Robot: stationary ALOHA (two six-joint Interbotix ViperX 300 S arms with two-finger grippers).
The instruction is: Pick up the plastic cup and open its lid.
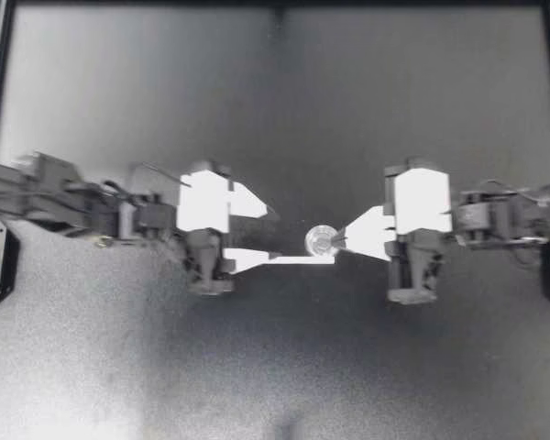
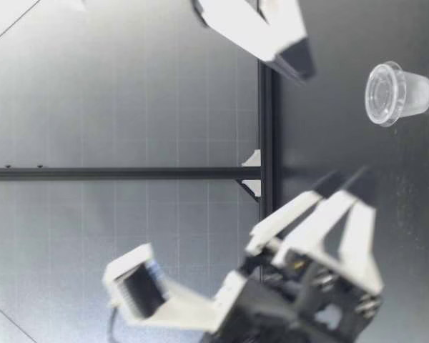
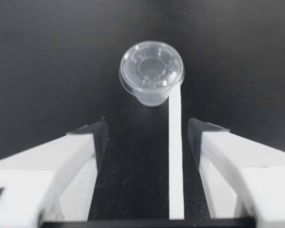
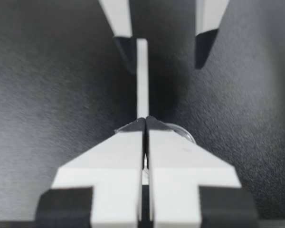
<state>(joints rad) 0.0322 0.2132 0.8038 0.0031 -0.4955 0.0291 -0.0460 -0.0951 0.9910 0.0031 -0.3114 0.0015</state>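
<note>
A small clear plastic cup (image 1: 321,240) with its lid on stands upright on the dark table, between my two grippers. My left gripper (image 1: 277,234) is open and stops short of it. In the left wrist view the cup (image 3: 151,71) stands ahead of the gripper (image 3: 147,130), untouched. My right gripper (image 1: 344,241) is shut with nothing in it, its tip over the cup's rim. In the low view the right gripper (image 2: 300,64) hangs above the cup (image 2: 397,93), apart from it, and the left gripper (image 2: 347,182) is beside it. Only an edge of the cup (image 4: 183,133) shows under the right gripper (image 4: 145,118).
A thin white strip (image 1: 302,259) lies flat on the table, running from the left gripper's nearer finger to beside the cup. The strip (image 3: 175,156) passes between the left fingers. A black frame (image 1: 275,5) borders the table.
</note>
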